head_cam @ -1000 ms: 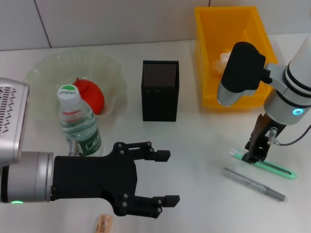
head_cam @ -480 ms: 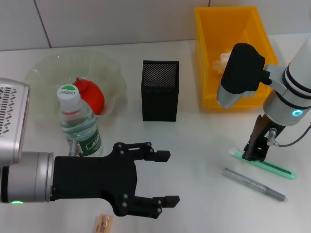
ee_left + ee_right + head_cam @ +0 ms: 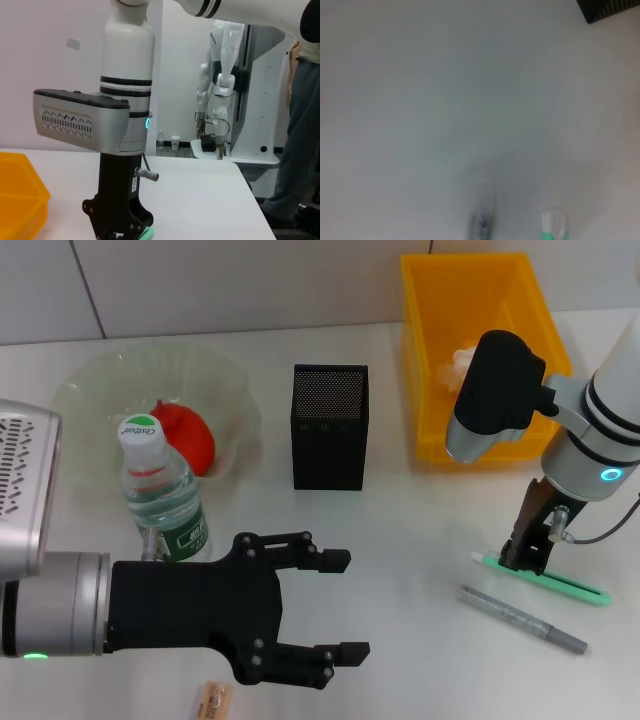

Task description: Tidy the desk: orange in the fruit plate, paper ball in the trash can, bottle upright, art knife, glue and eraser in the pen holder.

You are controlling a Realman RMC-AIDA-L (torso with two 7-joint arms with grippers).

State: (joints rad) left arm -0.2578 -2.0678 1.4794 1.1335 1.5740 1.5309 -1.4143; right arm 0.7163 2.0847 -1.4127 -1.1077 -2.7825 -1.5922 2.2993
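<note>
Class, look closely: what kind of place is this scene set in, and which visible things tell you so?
Probably a robotics lab staged as a desk: a white table with a pen holder and trash can, and another white robot standing behind.

Black metal-mesh pen holder (image 3: 330, 427)

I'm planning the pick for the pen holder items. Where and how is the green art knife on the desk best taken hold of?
The art knife lies flat, long and thin, with the grey glue stick close alongside. Probably best: come straight down and pinch across its narrow width near the white-tipped end, where the right tool already sits. The left tool hovers open, far off.
</note>
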